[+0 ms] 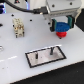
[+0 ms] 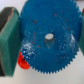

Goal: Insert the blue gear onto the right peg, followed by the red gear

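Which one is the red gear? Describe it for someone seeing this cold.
Find the white plate with a black border on the table, then look up to the claw above it. The claw holds the blue gear; the red gear sits just beneath, smaller, and the only red piece.

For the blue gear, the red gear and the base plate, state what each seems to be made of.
Blue gear: likely plastic, matte, speckled bright colour with moulded teeth. Red gear: probably plastic too, with solid even colour. Base plate: white with black border; looks smooth and rigid, material unclear.
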{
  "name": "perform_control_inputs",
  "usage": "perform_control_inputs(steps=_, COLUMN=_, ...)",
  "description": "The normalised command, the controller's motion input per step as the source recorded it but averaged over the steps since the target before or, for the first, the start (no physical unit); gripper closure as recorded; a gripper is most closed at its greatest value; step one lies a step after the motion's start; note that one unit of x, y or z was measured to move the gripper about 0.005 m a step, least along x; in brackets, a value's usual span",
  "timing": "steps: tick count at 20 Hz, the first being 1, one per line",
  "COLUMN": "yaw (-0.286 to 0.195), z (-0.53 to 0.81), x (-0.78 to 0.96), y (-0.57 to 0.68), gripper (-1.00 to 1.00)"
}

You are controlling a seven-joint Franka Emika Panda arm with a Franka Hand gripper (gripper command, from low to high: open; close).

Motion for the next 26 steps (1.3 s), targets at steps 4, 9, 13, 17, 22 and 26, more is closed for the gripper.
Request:
perform_control_inputs(steps=4, yaw=0.000, z=0.10, x=0.80, y=-0.22, gripper=1.00)
perform_control_inputs(steps=9, yaw=0.000, z=0.03, x=0.68, y=-0.22, gripper=1.00)
perform_control_inputs(steps=13, yaw=0.000, z=-0.05, x=0.41, y=-0.22, gripper=1.00)
perform_control_inputs(steps=17, yaw=0.000, z=-0.15, x=0.24, y=-0.20, gripper=1.00)
perform_control_inputs(steps=22, yaw=0.000, z=-0.12, x=0.13, y=-0.19, gripper=1.00)
perform_control_inputs(steps=26, yaw=0.000, z=0.01, x=0.12, y=-0.06, gripper=1.00)
